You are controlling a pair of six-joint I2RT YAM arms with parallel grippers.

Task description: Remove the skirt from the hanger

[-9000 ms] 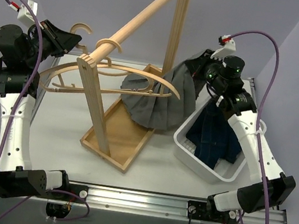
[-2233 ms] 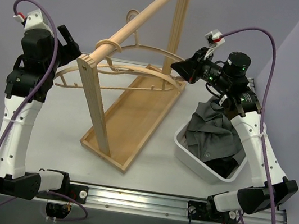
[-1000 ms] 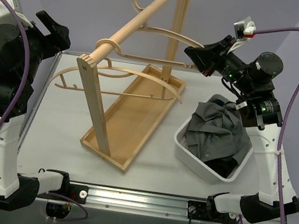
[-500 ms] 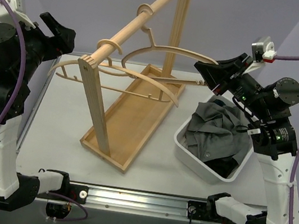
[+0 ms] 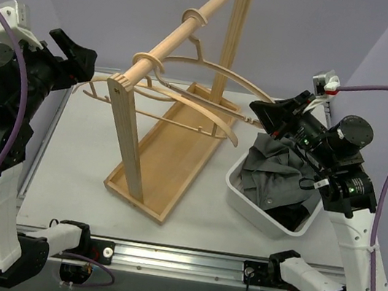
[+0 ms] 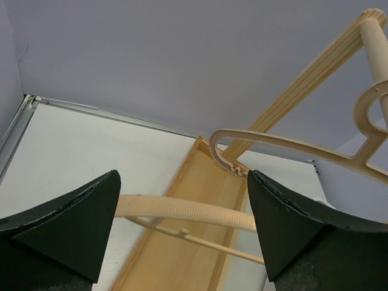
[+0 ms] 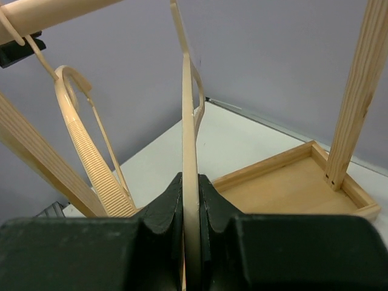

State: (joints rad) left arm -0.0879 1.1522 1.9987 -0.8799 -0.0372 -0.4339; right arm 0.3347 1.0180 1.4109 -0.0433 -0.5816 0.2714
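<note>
The grey skirt (image 5: pixel 278 175) lies crumpled in the white bin (image 5: pixel 241 196), on top of dark clothing and apart from both hangers. A bare cream hanger (image 5: pixel 221 68) hooks over the wooden rod (image 5: pixel 201 10). My right gripper (image 5: pixel 257 110) (image 7: pixel 191 179) is shut on that hanger's right arm (image 7: pixel 189 121). A second bare, ribbed hanger (image 5: pixel 186 104) (image 6: pixel 182 209) hangs lower on the rod. Its left end lies beyond the fingers of my open left gripper (image 5: pixel 80 70) (image 6: pixel 183 177) without touching them.
The wooden rack has an upright post (image 5: pixel 126 142) in front, another post (image 5: pixel 233 41) behind, and a shallow tray base (image 5: pixel 169 164). The white bin stands right of the base, under my right arm. Purple cables loop from both wrists.
My right gripper has raised its hanger, and the hook now sits over the rod. The left gripper has opened near the lower hanger's end.
</note>
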